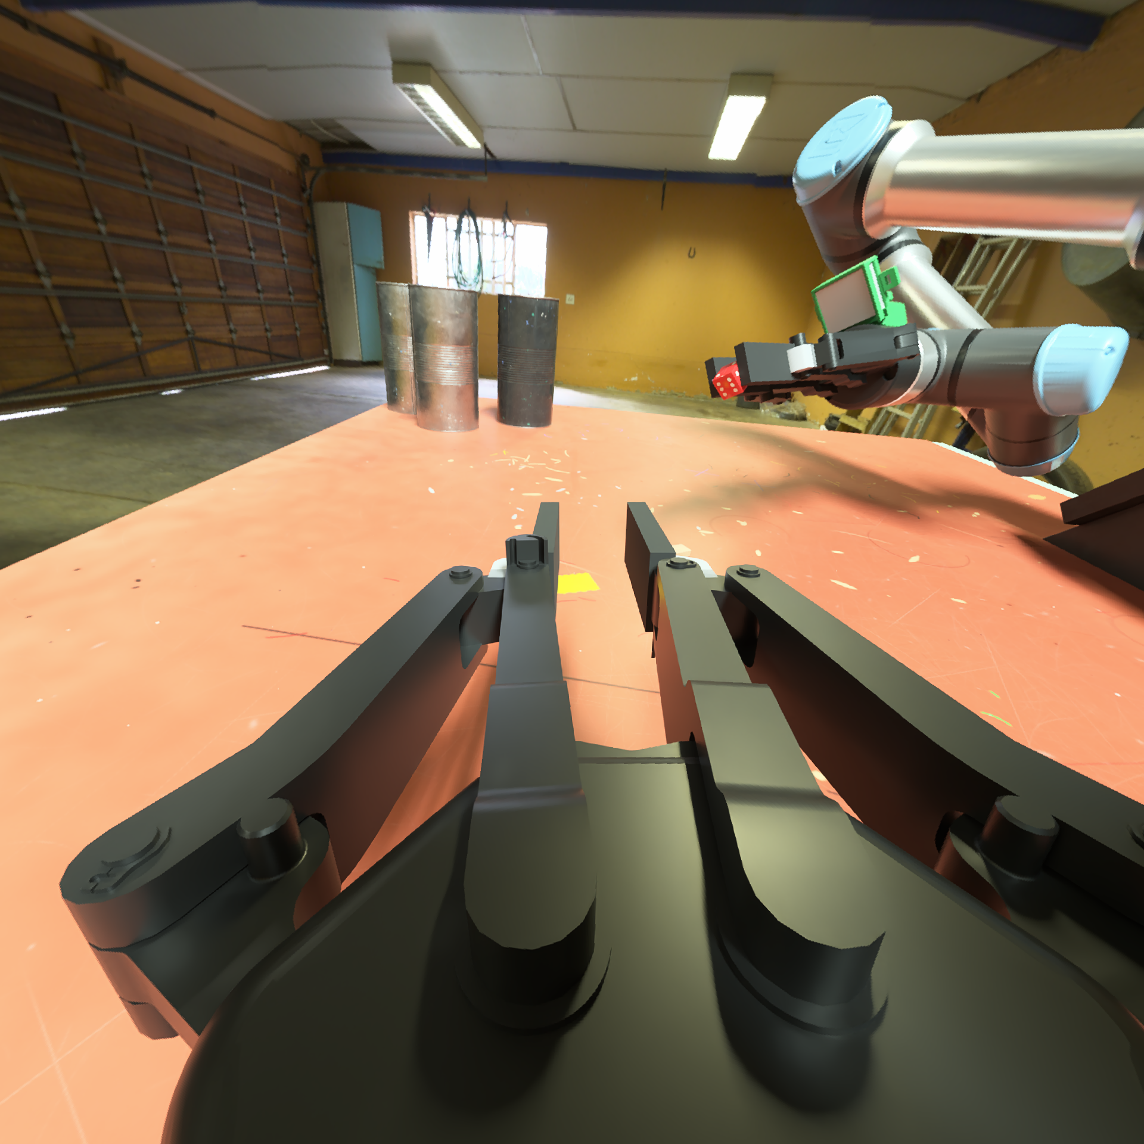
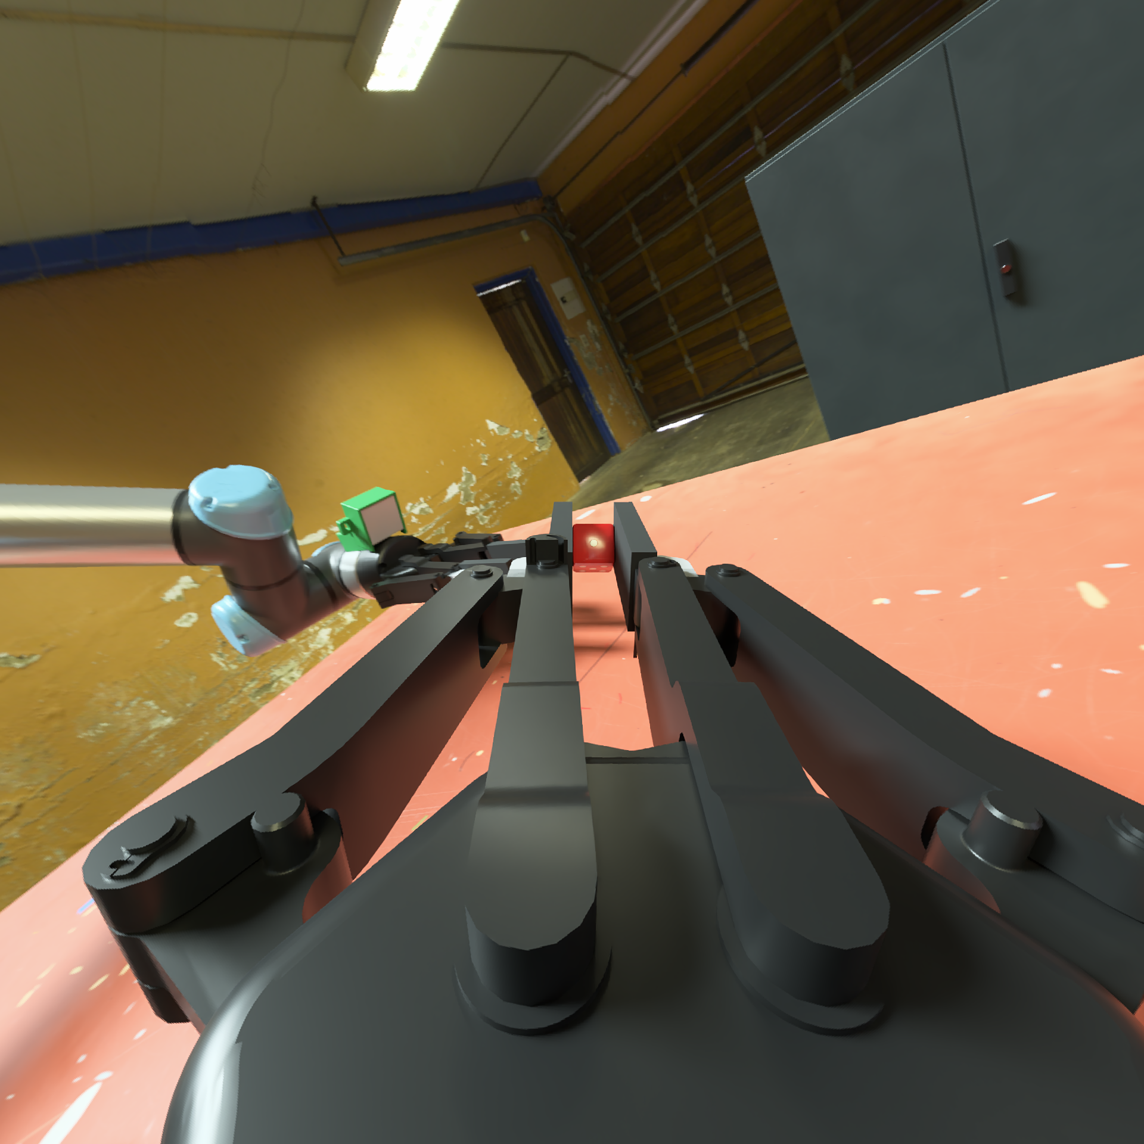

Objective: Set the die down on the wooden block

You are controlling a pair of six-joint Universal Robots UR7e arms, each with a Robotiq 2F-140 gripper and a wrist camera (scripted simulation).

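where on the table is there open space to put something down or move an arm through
Free: the orange table left of the left gripper, out to its left edge, and ahead toward the barrels. Crowded: the right side, where a dark shape sits at the far right edge, past the right gripper carrying the die.

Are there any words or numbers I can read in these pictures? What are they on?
No words or numbers can be read here.
The red die in the right pincer bears only white dots, no numerals.
The pale panel beside the door is too small to read.
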